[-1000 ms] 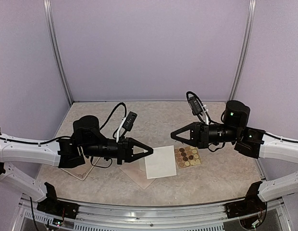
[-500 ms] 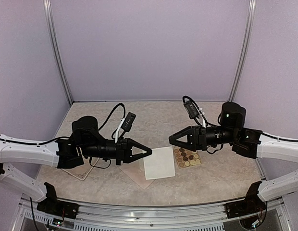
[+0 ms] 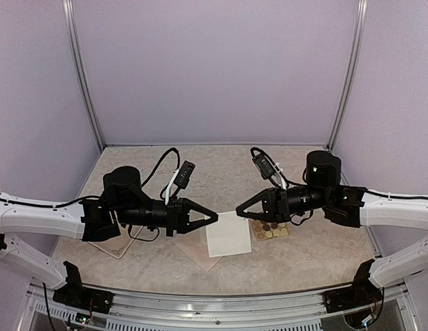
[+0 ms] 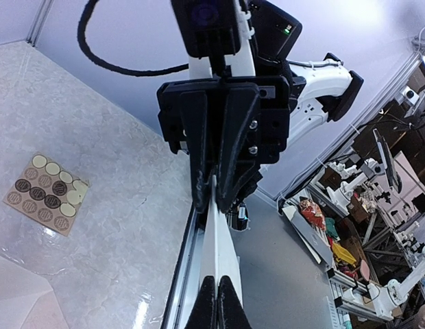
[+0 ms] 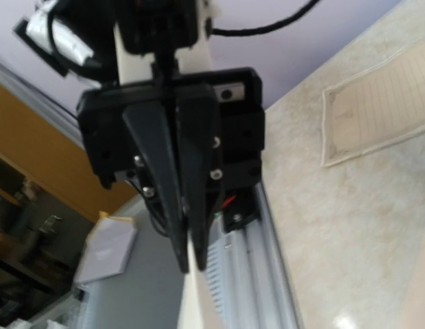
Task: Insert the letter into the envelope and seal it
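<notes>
The letter, a white sheet, hangs above the table between both arms. My left gripper is shut on its left corner; in the left wrist view the letter runs edge-on from my left gripper up to my right gripper. The right gripper stands at the letter's far top edge, jaws narrowly open on either side of it. The cream envelope lies flat on the table, partly hidden under the letter. The right wrist view shows the letter below the left gripper.
A square sticker card lies under the right gripper, also showing in the left wrist view. A tan lined sheet sits under the left arm. The metal rail marks the near table edge.
The right arm has swung left from above the sticker card to the letter's top edge, its jaws opening and then narrowing around it. The left gripper has kept its hold, barely moving.
</notes>
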{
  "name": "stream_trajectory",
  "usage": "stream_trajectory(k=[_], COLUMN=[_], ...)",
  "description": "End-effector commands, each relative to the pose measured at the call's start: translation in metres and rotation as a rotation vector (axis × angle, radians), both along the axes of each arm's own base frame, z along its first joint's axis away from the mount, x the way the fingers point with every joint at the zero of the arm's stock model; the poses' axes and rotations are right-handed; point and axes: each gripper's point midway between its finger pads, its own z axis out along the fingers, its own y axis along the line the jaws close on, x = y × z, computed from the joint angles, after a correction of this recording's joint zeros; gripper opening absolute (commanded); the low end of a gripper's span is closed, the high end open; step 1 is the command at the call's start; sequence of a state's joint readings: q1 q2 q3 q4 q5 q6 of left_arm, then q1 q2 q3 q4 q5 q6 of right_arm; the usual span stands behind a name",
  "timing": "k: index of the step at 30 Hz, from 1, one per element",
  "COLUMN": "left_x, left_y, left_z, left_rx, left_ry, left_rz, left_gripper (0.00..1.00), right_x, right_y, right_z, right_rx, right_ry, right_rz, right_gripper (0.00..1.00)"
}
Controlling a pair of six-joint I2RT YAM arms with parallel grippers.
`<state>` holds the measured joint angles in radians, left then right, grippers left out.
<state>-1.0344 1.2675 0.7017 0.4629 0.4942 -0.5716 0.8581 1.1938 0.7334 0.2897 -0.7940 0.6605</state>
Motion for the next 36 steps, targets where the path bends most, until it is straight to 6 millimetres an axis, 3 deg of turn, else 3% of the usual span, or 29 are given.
stream_trajectory(k=[1, 8, 9, 10, 11, 13, 17, 21, 23, 25, 27, 30, 32, 36], left_x=[-0.002, 0.002, 0.004, 0.005, 0.007, 0.011, 0.015, 0.014, 0.014, 0.014, 0.014, 0.016, 0.021, 0.043], left_y=[0.003, 0.007, 0.007, 0.009, 0.01, 0.014, 0.022, 0.022, 0.021, 0.02, 0.021, 0.021, 0.022, 0.033], left_z=[0.006, 0.004, 0.006, 0.009, 0.012, 0.02, 0.03, 0.03, 0.028, 0.025, 0.022, 0.012, 0.0, -0.04], left_rx=[-0.02, -0.021, -0.029, -0.043, -0.057, -0.095, -0.168, -0.188, -0.183, -0.175, -0.17, -0.142, -0.098, 0.024], left_ry=[-0.014, -0.016, -0.018, -0.021, -0.023, -0.028, -0.026, -0.007, 0.0, 0.009, 0.016, 0.039, 0.07, 0.17], left_rz=[-0.01, 0.024, 0.034, 0.048, 0.063, 0.094, 0.145, 0.135, 0.13, 0.129, 0.132, 0.148, 0.18, 0.326], left_gripper=[0.0, 0.0, 0.0, 0.0, 0.0, 0.0, 0.0, 0.0, 0.0, 0.0, 0.0, 0.0, 0.02, 0.4], right_x=[-0.004, -0.002, -0.003, -0.004, -0.006, -0.009, -0.013, -0.016, -0.018, -0.019, -0.018, -0.01, -0.002, 0.029], right_y=[0.004, -0.003, -0.003, -0.004, -0.004, -0.005, 0.0, 0.009, 0.014, 0.019, 0.022, 0.026, 0.028, 0.026], right_z=[0.005, 0.017, 0.017, 0.019, 0.02, 0.02, 0.012, 0.004, 0.003, 0.003, 0.004, 0.0, -0.007, -0.045], right_rx=[0.018, 0.042, 0.045, 0.055, 0.067, 0.088, 0.094, 0.092, 0.098, 0.108, 0.117, 0.112, 0.085, -0.084], right_ry=[-0.021, -0.057, -0.055, -0.054, -0.05, -0.037, -0.013, 0.011, 0.016, 0.02, 0.024, 0.039, 0.055, 0.107], right_rz=[0.027, -0.018, -0.017, -0.013, -0.009, 0.0, 0.009, 0.03, 0.047, 0.063, 0.068, 0.033, -0.011, -0.16], right_gripper=[0.0, 0.0, 0.09, 0.3, 0.43, 0.64, 0.79, 0.82, 0.79, 0.7, 0.47, 0.03, 0.0, 0.0])
